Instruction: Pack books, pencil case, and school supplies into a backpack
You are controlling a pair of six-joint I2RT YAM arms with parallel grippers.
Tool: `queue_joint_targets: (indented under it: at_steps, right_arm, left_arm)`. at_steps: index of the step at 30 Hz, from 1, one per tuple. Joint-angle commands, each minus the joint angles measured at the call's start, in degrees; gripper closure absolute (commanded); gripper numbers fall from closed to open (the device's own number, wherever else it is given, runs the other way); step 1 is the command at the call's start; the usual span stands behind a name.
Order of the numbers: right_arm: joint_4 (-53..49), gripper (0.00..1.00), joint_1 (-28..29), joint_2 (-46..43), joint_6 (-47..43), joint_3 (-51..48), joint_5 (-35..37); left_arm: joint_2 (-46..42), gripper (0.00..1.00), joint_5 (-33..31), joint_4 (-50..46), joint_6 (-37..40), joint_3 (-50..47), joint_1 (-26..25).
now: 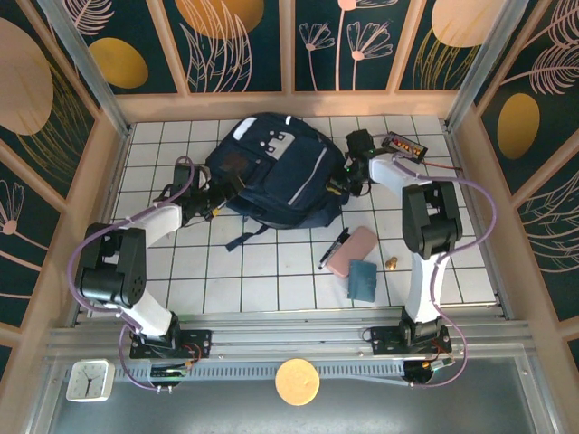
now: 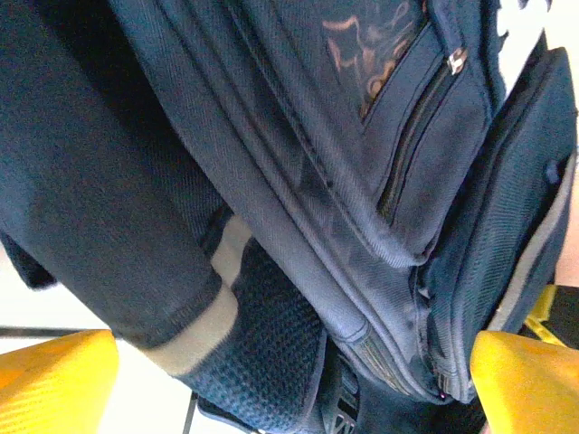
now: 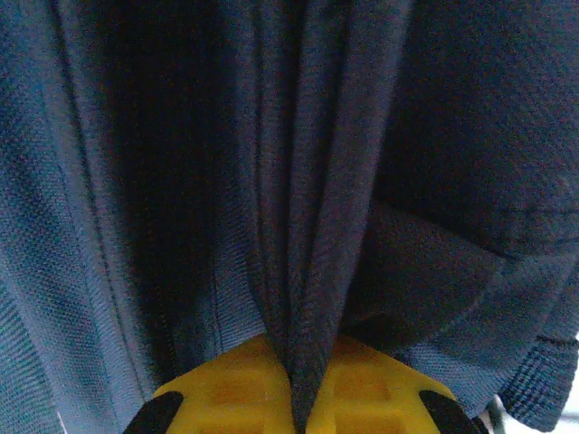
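The navy backpack (image 1: pixel 271 172) lies flat at the back middle of the tiled table, front pockets up. My right gripper (image 1: pixel 345 183) is at its right edge, and in the right wrist view the yellow fingers (image 3: pixel 235 384) are shut on a pinched fold of the backpack's fabric (image 3: pixel 308 226). My left gripper (image 1: pixel 213 204) sits at the pack's lower left edge, open, its fingers (image 2: pixel 54 380) wide apart around a padded strap (image 2: pixel 262 334) and the zippered side. The pink pencil case (image 1: pixel 353 251), black pen (image 1: pixel 333 249) and teal item (image 1: pixel 364 280) lie right of centre. The books are hidden.
A black tray with orange pieces (image 1: pixel 404 145) stands at the back right, behind the right arm. A small brass object (image 1: pixel 393 263) lies right of the pencil case. Wooden walls (image 1: pixel 107 190) fence the table. A clock (image 1: pixel 89 380) and an orange disc (image 1: pixel 297 382) sit on the front ledge.
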Motion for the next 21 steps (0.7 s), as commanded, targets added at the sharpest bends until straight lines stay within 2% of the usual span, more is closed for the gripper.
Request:
queue_joint_targets:
  at_steps: [1,3,4,5,6,7,8,11,14,19,21]
  right_arm:
    - [4.89,1.0,-4.06,5.78,-3.67,8.58,3.36]
    - [4.11,0.95,-4.93,8.56,-4.35,12.96,2.53]
    - [3.09,0.83,-5.24,9.96,-4.8,15.25,2.39]
    - [1.24,0.66,-5.5,11.23,-5.24,18.01,2.59]
    - [-0.18,0.54,-5.63,11.85,-5.53,19.71,2.8]
    - [-1.36,0.44,-5.43,11.68,-5.78,20.47,3.07]
    - [-2.02,0.39,-5.23,10.61,-5.83,20.0,3.66]
    - [-3.03,0.33,-3.8,3.51,-5.47,14.29,8.03]
    - [-2.94,0.32,-1.42,-6.29,-3.15,4.54,12.34]
    - [-3.05,0.33,6.67,-19.45,0.51,-8.15,15.27]
    - [-3.15,0.33,10.76,-22.26,2.45,-10.47,15.28]
  left_arm:
    - [1.34,0.01,1.39,8.89,-4.07,-1.93,1.92]
    - [2.91,0.01,1.81,9.74,-4.66,-1.96,2.4]
    - [3.84,0.01,1.85,10.02,-4.78,-1.77,2.42]
    - [4.49,0.01,2.0,10.79,-5.22,-1.78,2.4]
    - [5.34,0.01,2.11,11.92,-5.97,-1.78,2.42]
    - [6.78,0.01,2.48,13.52,-7.05,-1.81,2.42]
    - [7.68,0.01,2.9,15.32,-8.26,-1.72,2.42]
    - [10.72,0.02,4.39,18.62,-10.19,0.12,2.26]
    - [12.65,0.09,4.41,17.55,-9.28,2.53,1.6]
    - [14.13,0.47,4.95,20.91,-11.05,0.95,0.94]
    - [14.57,0.57,5.93,22.88,-12.25,-0.01,0.39]
